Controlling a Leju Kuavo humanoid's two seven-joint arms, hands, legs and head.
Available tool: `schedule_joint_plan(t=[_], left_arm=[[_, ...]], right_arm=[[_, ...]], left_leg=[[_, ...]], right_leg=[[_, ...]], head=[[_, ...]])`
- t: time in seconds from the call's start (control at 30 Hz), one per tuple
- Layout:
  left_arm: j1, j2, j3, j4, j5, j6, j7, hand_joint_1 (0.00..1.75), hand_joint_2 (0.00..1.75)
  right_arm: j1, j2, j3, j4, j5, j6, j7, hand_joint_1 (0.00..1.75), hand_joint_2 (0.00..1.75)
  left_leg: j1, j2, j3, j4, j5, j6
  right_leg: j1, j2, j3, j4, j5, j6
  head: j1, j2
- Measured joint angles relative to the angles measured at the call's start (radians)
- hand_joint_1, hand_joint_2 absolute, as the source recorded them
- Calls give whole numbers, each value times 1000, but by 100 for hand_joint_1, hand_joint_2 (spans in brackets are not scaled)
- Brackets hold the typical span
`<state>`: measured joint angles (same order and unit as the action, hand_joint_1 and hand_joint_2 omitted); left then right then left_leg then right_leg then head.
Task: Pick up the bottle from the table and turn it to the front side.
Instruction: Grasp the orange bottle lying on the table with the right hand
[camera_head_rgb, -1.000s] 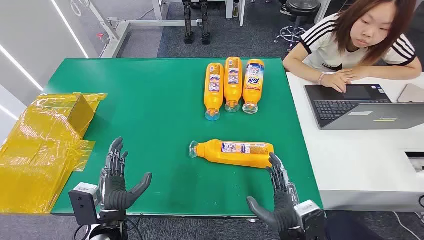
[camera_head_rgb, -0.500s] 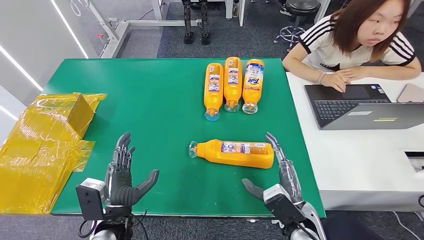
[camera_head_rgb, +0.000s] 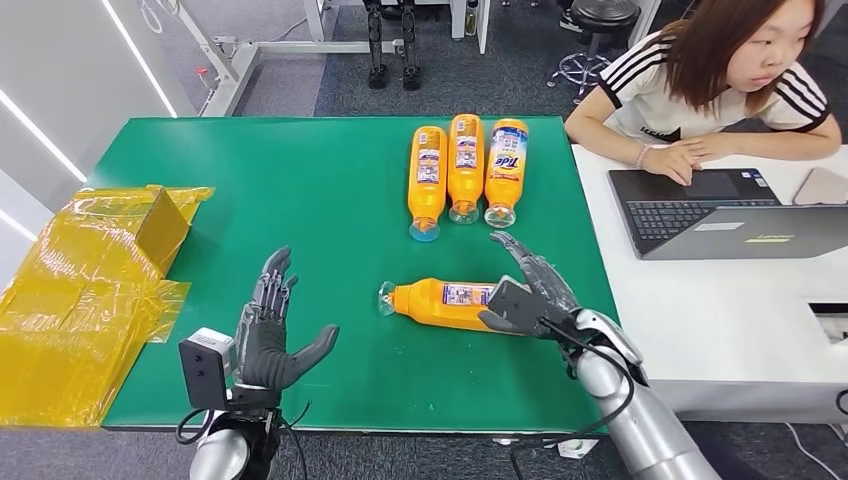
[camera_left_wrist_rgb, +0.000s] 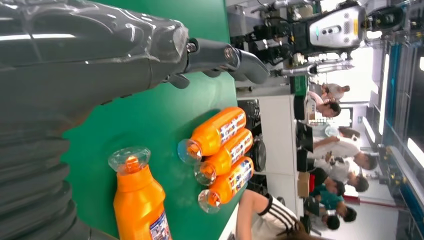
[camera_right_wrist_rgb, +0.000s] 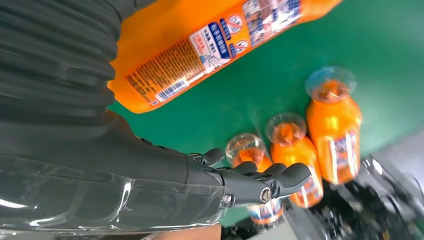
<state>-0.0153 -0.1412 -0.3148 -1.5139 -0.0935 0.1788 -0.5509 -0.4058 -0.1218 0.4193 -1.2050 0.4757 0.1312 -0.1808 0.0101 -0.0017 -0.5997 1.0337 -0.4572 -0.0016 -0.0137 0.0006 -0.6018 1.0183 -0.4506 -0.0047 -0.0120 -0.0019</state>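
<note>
An orange bottle (camera_head_rgb: 440, 303) lies on its side on the green table (camera_head_rgb: 300, 200), clear cap to the left, its small-print label up. My right hand (camera_head_rgb: 528, 290) is over the bottle's base end, fingers spread past it and thumb at its near side, not closed around it. The right wrist view shows that label (camera_right_wrist_rgb: 200, 45) close under the palm and the fingers (camera_right_wrist_rgb: 250, 182) stretched out. My left hand (camera_head_rgb: 270, 335) is open above the table's front left, apart from the bottle, which also appears in the left wrist view (camera_left_wrist_rgb: 140, 200).
Three more orange bottles (camera_head_rgb: 465, 170) lie side by side at the back of the table. A box in yellow wrap (camera_head_rgb: 100, 270) sits at the left edge. A person works at a laptop (camera_head_rgb: 720, 215) on the white table to the right.
My right hand has come forward and inward from the table's front edge to the bottle's base end. My left hand has moved a little farther forward. The bottle has not moved.
</note>
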Motion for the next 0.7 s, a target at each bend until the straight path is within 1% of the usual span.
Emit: schedule_joint_plan(t=[0.17, 0.33, 0.57, 0.67, 0.7], left_arm=[[-36, 11, -10, 45, 49, -29, 0, 0, 175], [-63, 23, -14, 77, 104, -59, 13, 0, 175], [-78, 32, -14, 101, 172, -111, 33, 0, 175], [-80, 35, -14, 110, 214, -148, 52, 0, 175], [-80, 36, -14, 114, 229, -159, 58, 0, 175]], right_arm=[[-137, -32, 90, 171, -15, 144, 36, 0, 175], [-233, -63, 191, 289, -4, 245, 47, 0, 175], [-308, -85, 274, 369, -30, 329, 49, 0, 175], [-335, -96, 309, 387, -48, 382, 62, 0, 175], [-343, -100, 323, 393, -54, 393, 66, 3, 175]], left_leg=[[0, 0, 0, 0, 0, 0], [0, 0, 0, 0, 0, 0], [0, 0, 0, 0, 0, 0], [0, 0, 0, 0, 0, 0], [0, 0, 0, 0, 0, 0]], right_leg=[[0, 0, 0, 0, 0, 0], [0, 0, 0, 0, 0, 0], [0, 0, -1, 0, 0, 0], [0, 0, -1, 0, 0, 0], [0, 0, -1, 0, 0, 0]], head=[[0, 0], [0, 0], [0, 0], [0, 0], [0, 0]])
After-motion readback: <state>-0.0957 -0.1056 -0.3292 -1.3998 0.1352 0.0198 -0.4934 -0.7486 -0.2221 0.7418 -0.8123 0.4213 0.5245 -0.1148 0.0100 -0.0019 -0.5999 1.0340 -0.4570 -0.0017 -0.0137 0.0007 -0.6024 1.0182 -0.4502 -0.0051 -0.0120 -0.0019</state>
